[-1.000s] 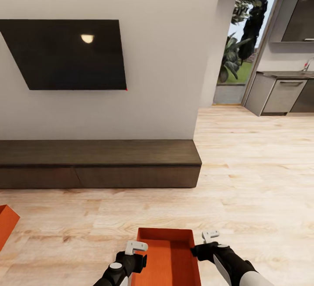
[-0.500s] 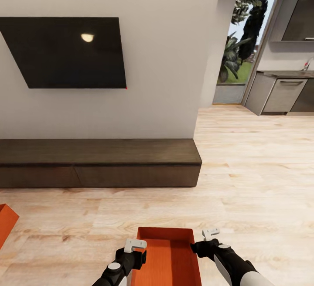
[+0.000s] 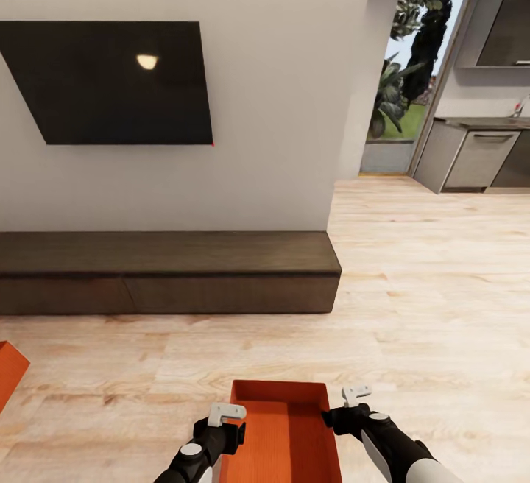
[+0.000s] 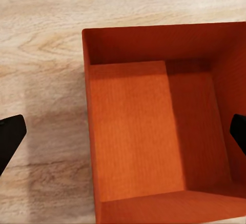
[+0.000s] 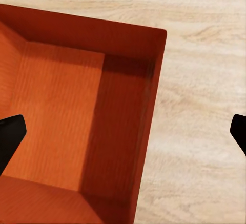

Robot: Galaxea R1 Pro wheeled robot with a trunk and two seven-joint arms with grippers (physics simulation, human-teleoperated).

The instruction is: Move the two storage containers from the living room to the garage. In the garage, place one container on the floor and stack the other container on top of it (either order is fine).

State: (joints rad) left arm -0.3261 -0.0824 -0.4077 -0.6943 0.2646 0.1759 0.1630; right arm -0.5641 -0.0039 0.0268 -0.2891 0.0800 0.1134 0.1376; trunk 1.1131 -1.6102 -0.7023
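One orange-red storage container (image 3: 283, 431) sits on the pale wood-plank living room floor (image 3: 427, 284) at the bottom middle of the head view, between my two grippers. My left gripper (image 3: 224, 428) is open over the bin's left wall (image 4: 89, 131), one finger (image 4: 10, 139) outside and one (image 4: 238, 131) over the inside. My right gripper (image 3: 350, 413) is open over the right wall (image 5: 151, 106), its fingers (image 5: 9, 137) wide apart. A corner of the second storage container (image 3: 9, 369) shows at the far left edge. The garage is out of view.
A long dark low cabinet (image 3: 162, 273) runs along the grey wall ahead, under a black wall TV (image 3: 118, 82). To the right the plank floor leads past the wall's corner to a glass door (image 3: 412, 71) and grey kitchen units (image 3: 478, 155).
The whole head view has shifted slightly, so the TV and cabinet sit higher in the picture. Both grippers have kept their places at the container's side walls.
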